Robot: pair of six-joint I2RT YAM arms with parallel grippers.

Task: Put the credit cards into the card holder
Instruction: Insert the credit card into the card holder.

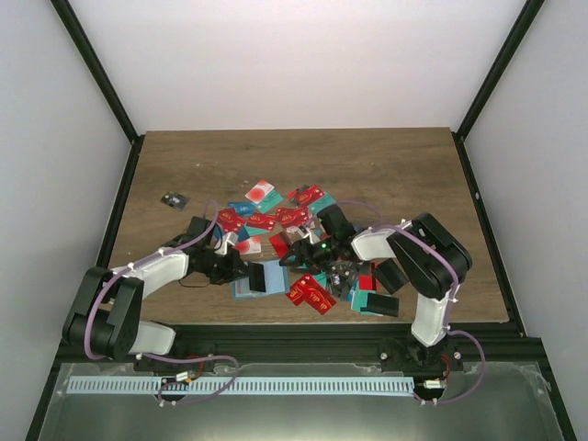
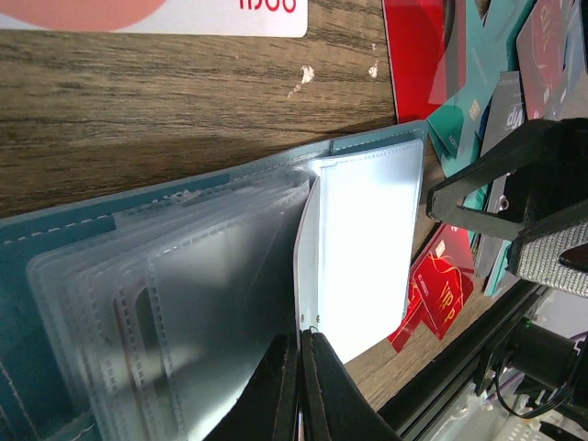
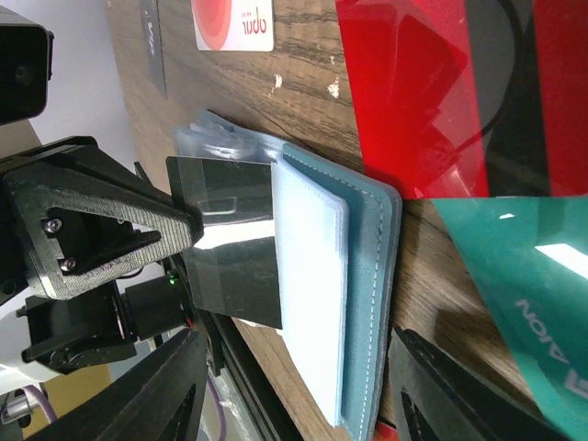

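Observation:
The teal-blue card holder (image 1: pixel 260 278) lies open near the table's front edge, its clear plastic sleeves fanned out (image 2: pixel 211 303). My left gripper (image 2: pixel 308 363) is shut on the edge of one sleeve and holds it lifted off the stack (image 3: pixel 230 248). My right gripper (image 3: pixel 294 404) is open, with one finger on each side of the holder's teal cover (image 3: pixel 372 303) and nothing pinched between them. Credit cards, mostly red, lie scattered behind and right of the holder (image 1: pixel 276 219). These include a red VIP card (image 2: pixel 441 294), a teal card (image 3: pixel 524 294) and a white card with a red blot (image 3: pixel 234 23).
Black cards lie among the other cards on the right. A small dark item (image 1: pixel 173 198) lies alone at the left. The table's front edge and black rail (image 2: pixel 459 367) run right beside the holder.

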